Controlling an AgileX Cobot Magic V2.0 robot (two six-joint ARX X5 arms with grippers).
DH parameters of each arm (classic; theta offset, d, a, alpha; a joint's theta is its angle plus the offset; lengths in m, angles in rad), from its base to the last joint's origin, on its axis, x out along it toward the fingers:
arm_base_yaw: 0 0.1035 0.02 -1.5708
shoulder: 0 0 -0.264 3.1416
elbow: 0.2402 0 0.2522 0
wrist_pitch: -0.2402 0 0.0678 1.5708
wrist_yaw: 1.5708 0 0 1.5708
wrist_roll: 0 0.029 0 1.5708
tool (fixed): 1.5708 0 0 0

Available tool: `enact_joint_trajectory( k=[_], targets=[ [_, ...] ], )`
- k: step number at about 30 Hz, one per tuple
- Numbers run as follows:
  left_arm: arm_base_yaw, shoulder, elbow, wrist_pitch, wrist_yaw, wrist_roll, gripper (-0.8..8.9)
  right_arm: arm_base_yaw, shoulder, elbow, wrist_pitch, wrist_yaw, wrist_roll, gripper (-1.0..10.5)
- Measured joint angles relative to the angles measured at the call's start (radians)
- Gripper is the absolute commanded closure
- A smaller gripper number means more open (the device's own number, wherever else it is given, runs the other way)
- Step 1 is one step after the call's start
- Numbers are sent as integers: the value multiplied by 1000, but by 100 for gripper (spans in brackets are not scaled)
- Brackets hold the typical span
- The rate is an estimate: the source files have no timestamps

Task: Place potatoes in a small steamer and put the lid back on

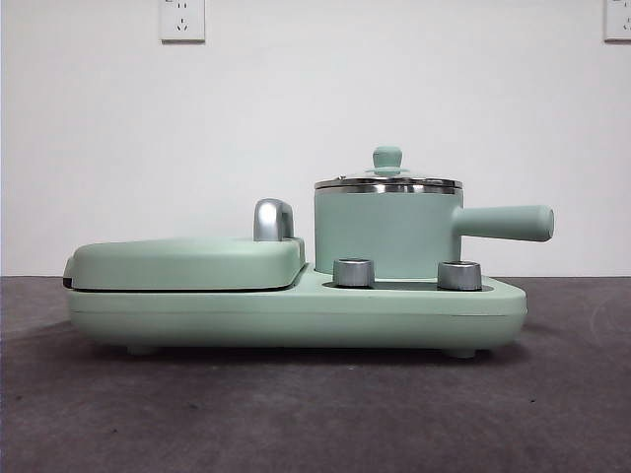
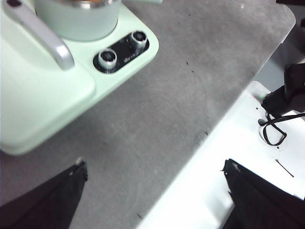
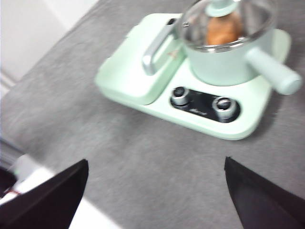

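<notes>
The small steamer (image 1: 386,232) stands on the mint-green cooker base, its long handle (image 1: 505,223) pointing right. The glass lid (image 1: 387,177) with its green knob sits on the pot. In the right wrist view the orange-brown potato (image 3: 223,29) shows inside the steamer (image 3: 228,59) through the lid (image 3: 224,19). My right gripper (image 3: 155,191) is open and empty, well back from the cooker above the grey table. My left gripper (image 2: 155,191) is open and empty high above the table's edge. Neither gripper shows in the front view.
The flat griddle cover (image 1: 187,261) with a chrome handle (image 1: 273,219) lies left of the pot. Two chrome dials (image 1: 354,272) (image 1: 458,275) sit on the base's front. A white surface (image 2: 228,157) with black cables borders the grey mat. Wall sockets (image 1: 182,20) are behind.
</notes>
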Motion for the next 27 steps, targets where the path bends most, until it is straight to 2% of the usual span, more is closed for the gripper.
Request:
enact_joint_trajectory(
  k=[5,6,7,8,9,11,27],
  targets=[
    [0,-180,-159,102,-35,-44,376,0,0,0,0,-22,-3,504],
    [0,-214,-187,121,-37,-52,469,0,0,0,0,-22,-3,588],
    [0,-243,-209,137,-37,-55,615,0,0,0,0,-22,-3,728],
    [0,-271,-233,149,-37,-57,821,0,0,0,0,-22,-3,915],
    [0,-291,-250,151,-37,-60,782,0,0,0,0,-22,-4,931],
    [0,-317,-278,150,-39,-64,808,0,0,0,-1,-21,-13,927],
    [0,-335,-290,130,-41,-76,808,0,0,0,2,-18,-23,927]
  ],
)
